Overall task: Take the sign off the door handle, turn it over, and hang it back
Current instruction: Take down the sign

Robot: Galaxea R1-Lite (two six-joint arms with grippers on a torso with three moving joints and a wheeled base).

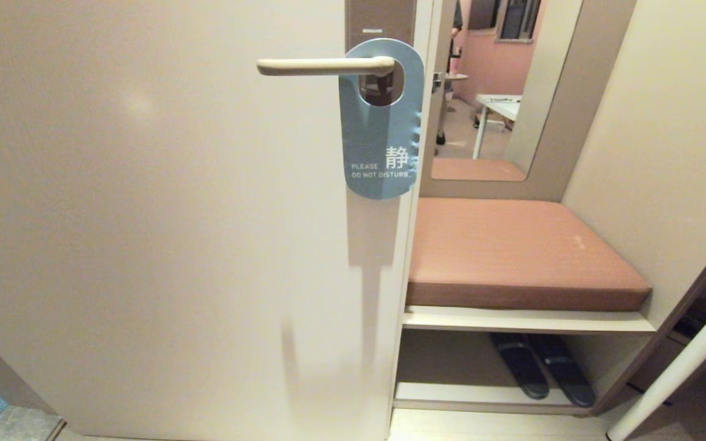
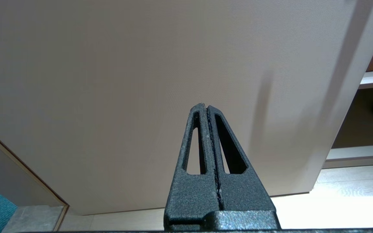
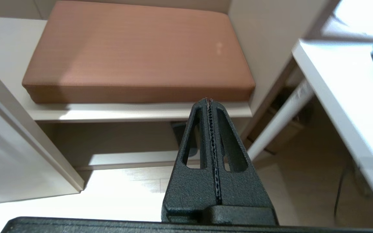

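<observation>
Beige door [image 1: 144, 214] is filling the left; the sign [image 1: 380, 122] (blue side out) is hanging on the door handle [image 1: 322, 65] beside its edge, both left gripper [image 2: 207, 108] and right gripper [image 3: 208, 102] pressing closed, empty

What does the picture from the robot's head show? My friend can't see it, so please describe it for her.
A blue sign reading "PLEASE DO NOT DISTURB" hangs by its oval hole on a cream door handle on a pale door. Right of the door is a brown cushioned bench with dark slippers on the shelf below. No robot arm shows.
</observation>
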